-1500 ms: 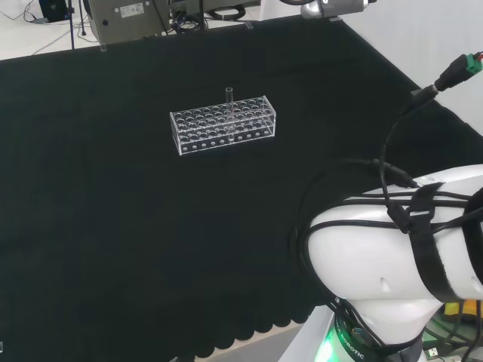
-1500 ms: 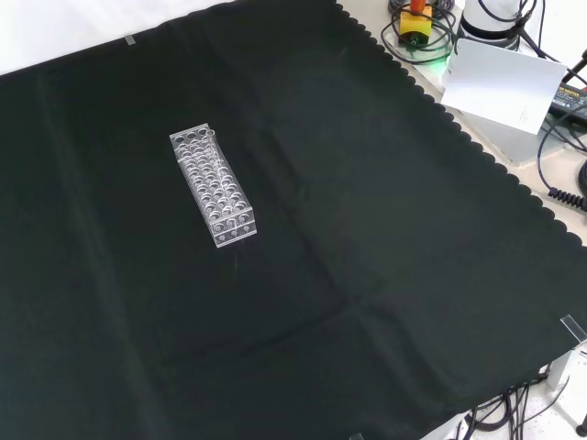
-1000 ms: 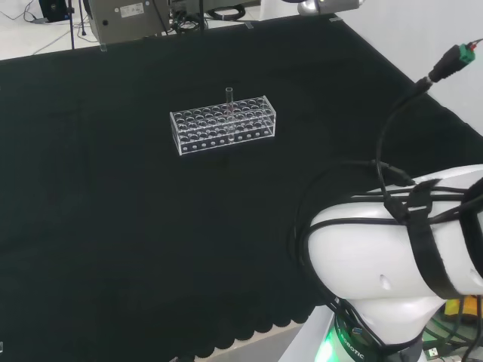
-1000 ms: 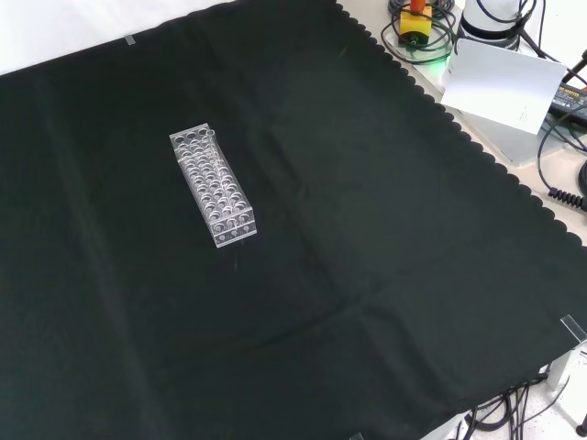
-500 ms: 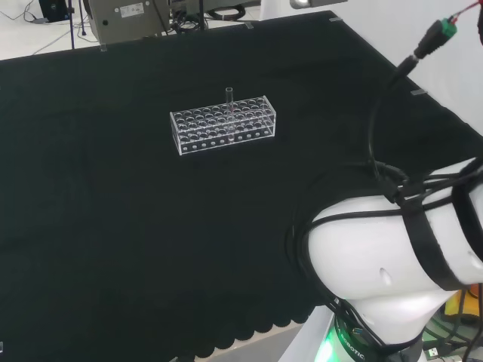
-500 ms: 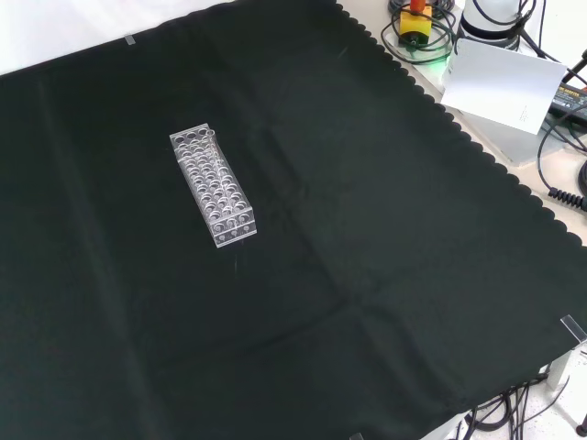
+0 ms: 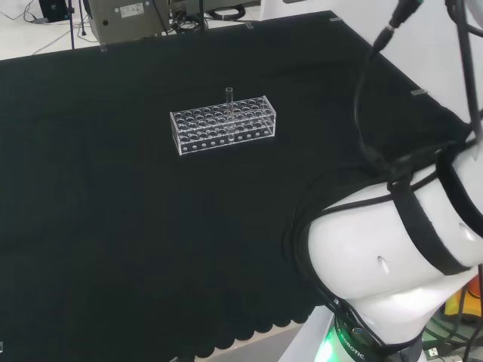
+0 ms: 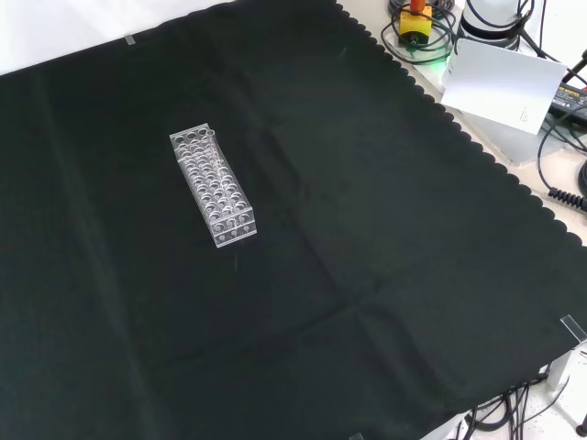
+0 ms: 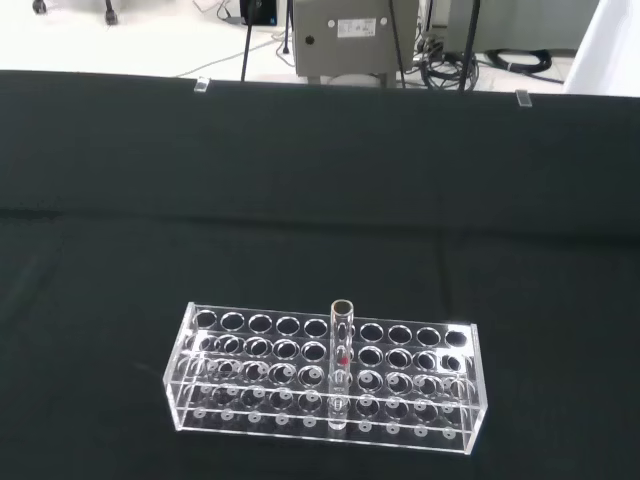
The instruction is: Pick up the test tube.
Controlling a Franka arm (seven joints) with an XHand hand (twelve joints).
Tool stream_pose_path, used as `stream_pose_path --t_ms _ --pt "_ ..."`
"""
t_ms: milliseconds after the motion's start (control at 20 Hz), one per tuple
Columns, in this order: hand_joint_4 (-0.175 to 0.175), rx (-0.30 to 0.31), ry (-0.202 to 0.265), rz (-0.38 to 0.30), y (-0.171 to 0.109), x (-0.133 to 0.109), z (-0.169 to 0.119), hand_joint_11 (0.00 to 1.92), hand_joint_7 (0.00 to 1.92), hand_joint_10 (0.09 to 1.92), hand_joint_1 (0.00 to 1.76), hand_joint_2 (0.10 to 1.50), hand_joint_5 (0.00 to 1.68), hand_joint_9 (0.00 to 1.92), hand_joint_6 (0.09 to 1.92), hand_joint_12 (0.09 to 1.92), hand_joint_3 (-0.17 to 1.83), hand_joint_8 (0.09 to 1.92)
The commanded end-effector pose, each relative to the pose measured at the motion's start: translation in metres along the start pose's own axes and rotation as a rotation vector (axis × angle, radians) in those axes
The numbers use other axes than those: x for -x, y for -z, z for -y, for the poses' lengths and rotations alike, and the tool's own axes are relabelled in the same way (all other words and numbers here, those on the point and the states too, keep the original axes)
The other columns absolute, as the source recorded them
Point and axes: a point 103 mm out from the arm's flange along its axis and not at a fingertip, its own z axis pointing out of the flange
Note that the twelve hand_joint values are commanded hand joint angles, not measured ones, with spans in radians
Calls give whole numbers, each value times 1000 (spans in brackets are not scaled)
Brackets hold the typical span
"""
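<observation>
A clear plastic rack [image 7: 223,125] with several rows of holes lies on the black cloth, left of the arm in the head view. One clear test tube [image 7: 229,96] stands upright in it, near the middle of its length, its open top above the rack. In the front view the rack [image 8: 213,185] runs away from the camera at centre left, and the test tube [image 8: 212,137] rises near its far end. The wrist view looks at the rack [image 9: 420,385] from some distance; the test tube [image 9: 342,345] there bears a small red mark.
The arm's big white link [image 7: 392,256] with black cables fills the lower right of the head view. A grey device [image 7: 128,19] stands past the cloth's far edge. In the front view a white box [image 8: 503,84] and cables lie beyond the scalloped cloth edge.
In the head view the arm's white link has swung up at its right end, and the green plug on the cable has risen out of the picture. Rack and tube have not moved.
</observation>
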Motion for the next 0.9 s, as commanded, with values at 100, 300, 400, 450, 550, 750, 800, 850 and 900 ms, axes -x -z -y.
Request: stream_pose_path --t_ms 100,300,400,450,550,750,800,850,900 --pt "-59 -43 4 7 -20 19 -55 0 96 931 598 819 197 40 87 1481 392 816" --pt "-64 -89 9 5 -35 23 -76 0 138 950 608 818 218 67 87 1510 401 841" --pt "-66 -112 12 -2 -45 25 -86 0 165 955 613 817 227 83 87 1519 405 853" --pt "-67 -122 13 -8 -50 26 -91 0 175 956 615 816 231 90 87 1523 406 858" --pt "-69 -141 5 -34 -60 29 -100 0 192 955 625 813 241 110 87 1543 413 868" --pt "-75 -191 -6 -39 -81 35 -118 0 218 957 641 808 262 148 87 1568 424 880" --pt "-76 -208 -9 -36 -87 36 -122 0 220 956 643 808 266 151 87 1570 425 882" --pt "-76 -224 -12 -35 -93 38 -126 0 221 956 646 808 269 154 87 1573 427 882" --pt "-77 -238 -14 -34 -99 39 -130 0 222 955 648 807 271 156 87 1574 428 883"
